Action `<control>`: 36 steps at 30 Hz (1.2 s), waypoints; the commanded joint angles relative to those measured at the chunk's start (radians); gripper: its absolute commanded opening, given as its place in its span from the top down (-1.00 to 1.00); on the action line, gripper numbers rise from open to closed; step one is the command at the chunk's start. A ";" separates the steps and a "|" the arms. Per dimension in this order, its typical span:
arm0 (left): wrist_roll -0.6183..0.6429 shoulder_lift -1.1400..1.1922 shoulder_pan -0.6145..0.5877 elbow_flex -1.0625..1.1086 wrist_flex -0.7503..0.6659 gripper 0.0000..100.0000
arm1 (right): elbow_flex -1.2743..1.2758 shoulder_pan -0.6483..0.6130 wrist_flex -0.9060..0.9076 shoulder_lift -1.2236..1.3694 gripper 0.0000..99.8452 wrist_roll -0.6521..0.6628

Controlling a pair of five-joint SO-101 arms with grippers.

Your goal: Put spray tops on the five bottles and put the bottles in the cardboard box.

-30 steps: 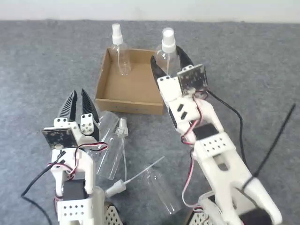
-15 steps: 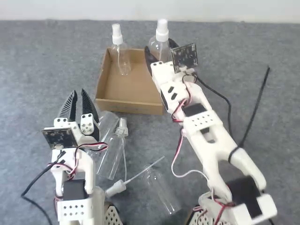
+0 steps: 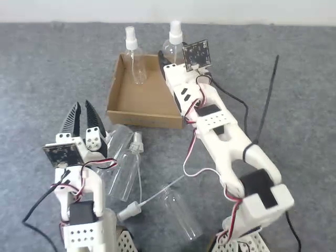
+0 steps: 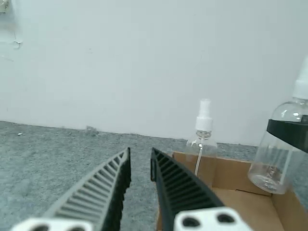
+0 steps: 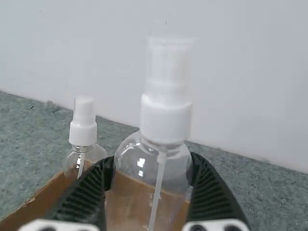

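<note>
My right gripper [image 3: 169, 56] is shut on a clear bottle [image 3: 175, 46] with a white spray top [image 5: 166, 96] and holds it upright over the far right corner of the cardboard box [image 3: 137, 102]. The gripper [image 5: 151, 163] has its black fingers [image 5: 91, 192] on both sides of the bottle [image 5: 154, 192]. A second capped bottle [image 3: 135, 62] stands at the box's far side [image 5: 83, 139] [image 4: 202, 139]. Near the table's front left, my left gripper [image 3: 82, 113] [image 4: 140, 168] is open a little with nothing between its fingers.
Between the arms, on the grey carpet, lie three uncapped bottles, one of them close to my left gripper, and two loose spray tops [image 3: 130, 211] with their long tubes. A white wall stands behind the table.
My right arm has stretched away and to the left, carrying the bottle from beside the box's right wall to its far right corner. The left gripper has shifted slightly left.
</note>
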 commanded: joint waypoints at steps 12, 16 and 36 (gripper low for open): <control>-0.006 -0.017 -0.002 -0.010 -0.002 0.87 | -0.187 -0.004 -0.249 0.255 0.99 0.002; -0.006 -0.017 -0.002 -0.010 -0.002 0.87 | -0.252 -0.007 -0.249 0.340 0.99 0.002; -0.006 -0.017 -0.002 -0.010 -0.002 0.87 | -0.416 -0.028 -0.308 0.588 0.99 0.172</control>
